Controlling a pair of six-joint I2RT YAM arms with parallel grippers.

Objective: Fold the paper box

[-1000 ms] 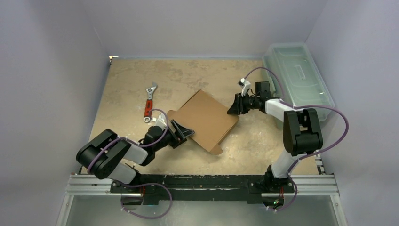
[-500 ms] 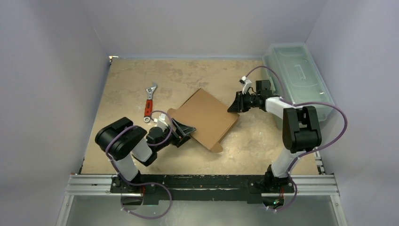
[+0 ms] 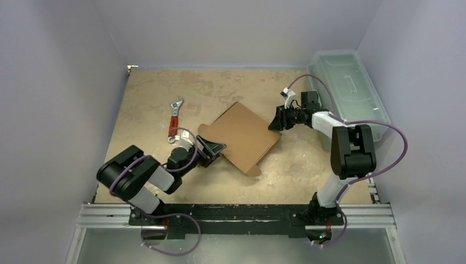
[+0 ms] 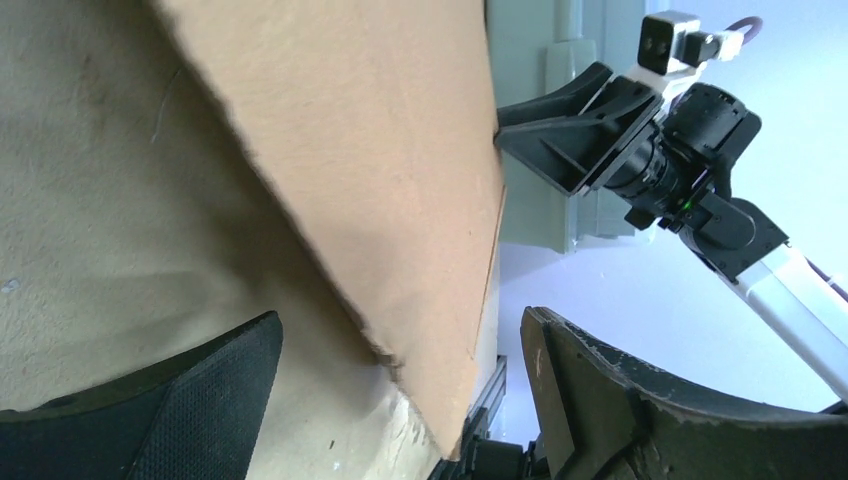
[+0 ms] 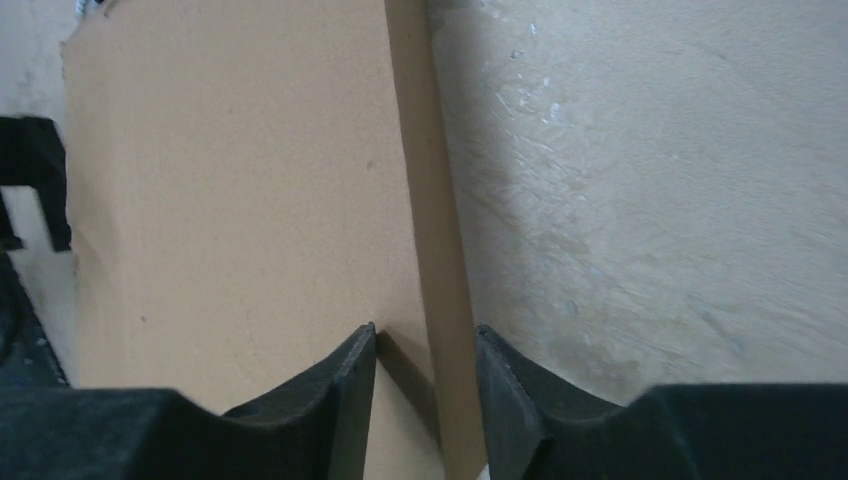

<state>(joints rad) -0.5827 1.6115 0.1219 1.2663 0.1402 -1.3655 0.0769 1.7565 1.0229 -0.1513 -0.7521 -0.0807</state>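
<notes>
The paper box [image 3: 242, 137] is flat brown cardboard lying slantwise in the middle of the table. My left gripper [image 3: 211, 149] is at its near-left edge, low over the table. In the left wrist view its jaws [image 4: 400, 390] stand wide open with the box's edge [image 4: 370, 150] between them, touching neither finger. My right gripper [image 3: 275, 120] is at the box's far-right corner. In the right wrist view its jaws [image 5: 425, 335] are partly open astride the box's edge strip [image 5: 425, 200], with a gap on the side over the top face [image 5: 230, 200].
A wrench with a red handle [image 3: 175, 125] lies left of the box, just beyond my left gripper. A translucent pale-green bin [image 3: 346, 88] stands along the right wall behind the right arm. Grey walls enclose the table on three sides.
The left arm's elbow swung in and back out while its gripper stayed at the box's edge. The right gripper's jaws narrowed, then widened, and it drew slightly right. The box nudged slightly up-right.
</notes>
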